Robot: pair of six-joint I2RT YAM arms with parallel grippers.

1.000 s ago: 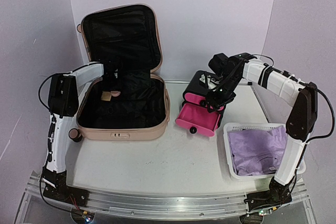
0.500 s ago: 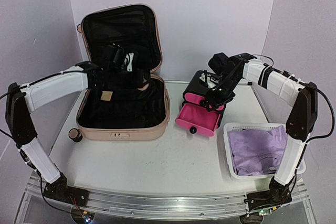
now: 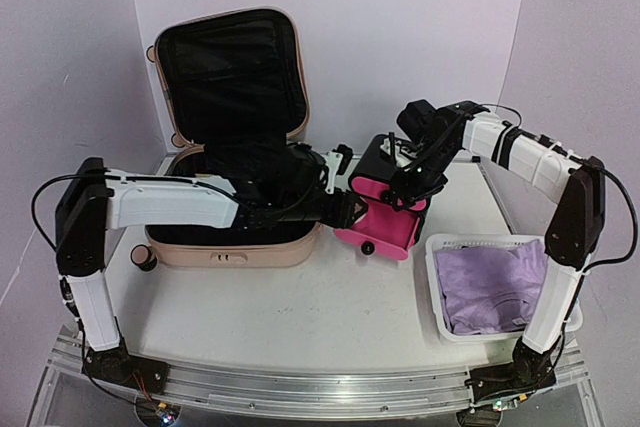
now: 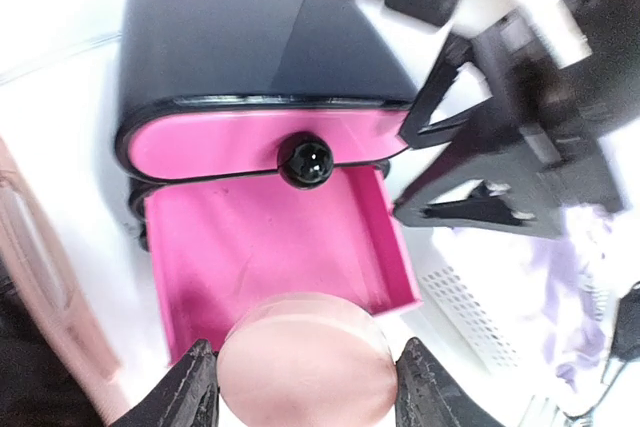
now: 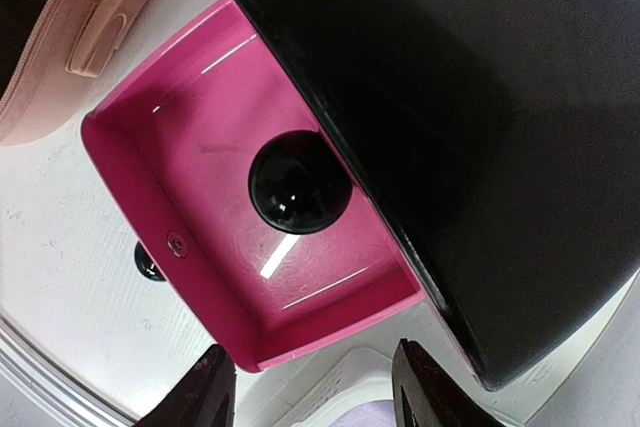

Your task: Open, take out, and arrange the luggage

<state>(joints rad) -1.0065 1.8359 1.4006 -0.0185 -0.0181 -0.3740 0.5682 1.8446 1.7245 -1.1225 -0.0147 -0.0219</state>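
We see the pale pink luggage (image 3: 230, 247) at the back left of the table, its lid standing upright and open. Half a second ago the left gripper (image 3: 345, 209) was inside the case near the lid. Now its arm stretches right across the case's side wall, and the gripper is at the open bottom drawer of the black-and-pink drawer box (image 3: 385, 225). Its jaws are clamped on a pale pink round object (image 4: 305, 357) held above that drawer. The right gripper (image 3: 408, 185) has barely moved. It sits at the top of the box with its jaws apart and nothing visible between them. A white basket (image 3: 440, 247) of purple cloth (image 3: 490, 282) stands near right.
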